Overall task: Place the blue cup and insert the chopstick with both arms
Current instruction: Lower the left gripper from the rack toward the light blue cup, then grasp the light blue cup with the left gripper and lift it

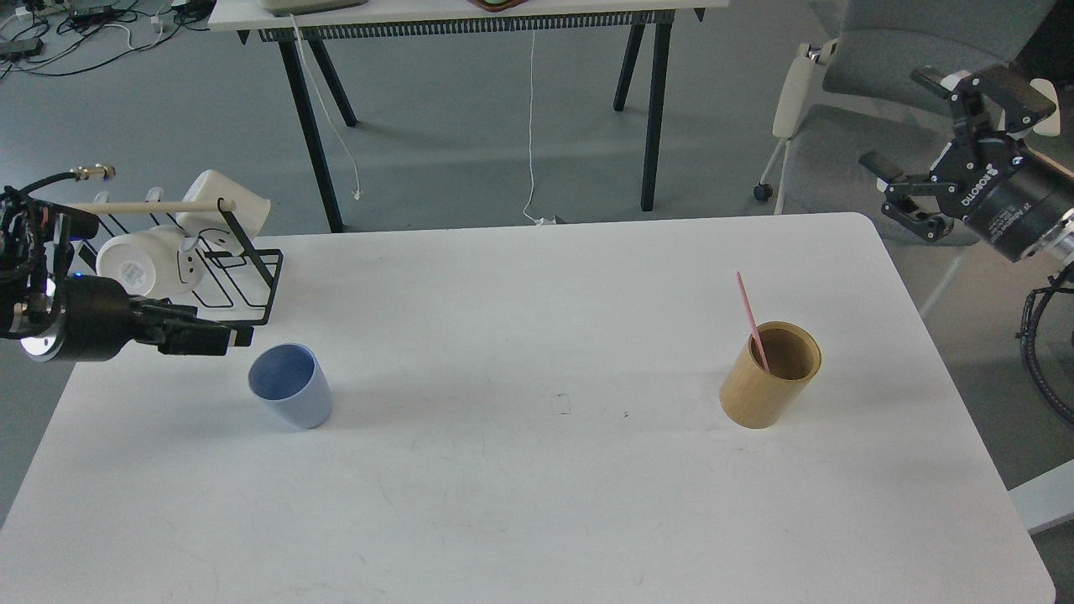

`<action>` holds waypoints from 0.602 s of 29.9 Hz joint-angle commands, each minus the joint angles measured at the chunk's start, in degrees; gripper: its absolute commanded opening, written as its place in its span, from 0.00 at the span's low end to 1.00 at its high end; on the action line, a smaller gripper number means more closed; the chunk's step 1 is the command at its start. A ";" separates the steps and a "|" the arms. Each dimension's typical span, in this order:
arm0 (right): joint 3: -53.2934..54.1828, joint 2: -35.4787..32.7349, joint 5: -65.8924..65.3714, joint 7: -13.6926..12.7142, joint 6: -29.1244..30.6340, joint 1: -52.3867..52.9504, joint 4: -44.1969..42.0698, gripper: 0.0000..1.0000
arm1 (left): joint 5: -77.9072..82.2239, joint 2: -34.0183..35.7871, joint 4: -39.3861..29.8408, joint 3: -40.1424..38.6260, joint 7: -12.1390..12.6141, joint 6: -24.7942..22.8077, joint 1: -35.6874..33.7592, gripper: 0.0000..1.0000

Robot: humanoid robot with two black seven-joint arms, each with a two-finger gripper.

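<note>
My left hand [225, 336] hovers just left of the blue cup [290, 386]; I cannot tell its state. My right hand [940, 138] hangs open beyond the desk [537, 503].

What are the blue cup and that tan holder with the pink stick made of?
The blue cup looks like matte plastic: even colour, no shine. The tan holder looks like wood or bamboo, with a darker inside. The pink chopstick is probably plastic.

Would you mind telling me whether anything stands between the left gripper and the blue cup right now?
Nothing visible does. The left gripper sits just left of the blue cup, with only bare table between them. The mug rack stands behind, outside that path.
</note>
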 commanded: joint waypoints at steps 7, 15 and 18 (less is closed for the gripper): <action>0.09 -0.44 0.00 0.00 0.00 -0.32 0.10 0.97 | 0.15 -6.23 7.53 0.17 0.01 0.00 2.44 0.98; 0.18 -0.44 0.00 0.00 0.00 -1.37 0.27 0.97 | -0.02 -10.54 13.68 0.17 0.01 0.00 2.70 0.91; 0.18 -0.53 0.00 0.00 0.00 -1.64 0.19 0.97 | -0.11 -11.25 14.92 0.17 0.01 0.00 2.79 0.84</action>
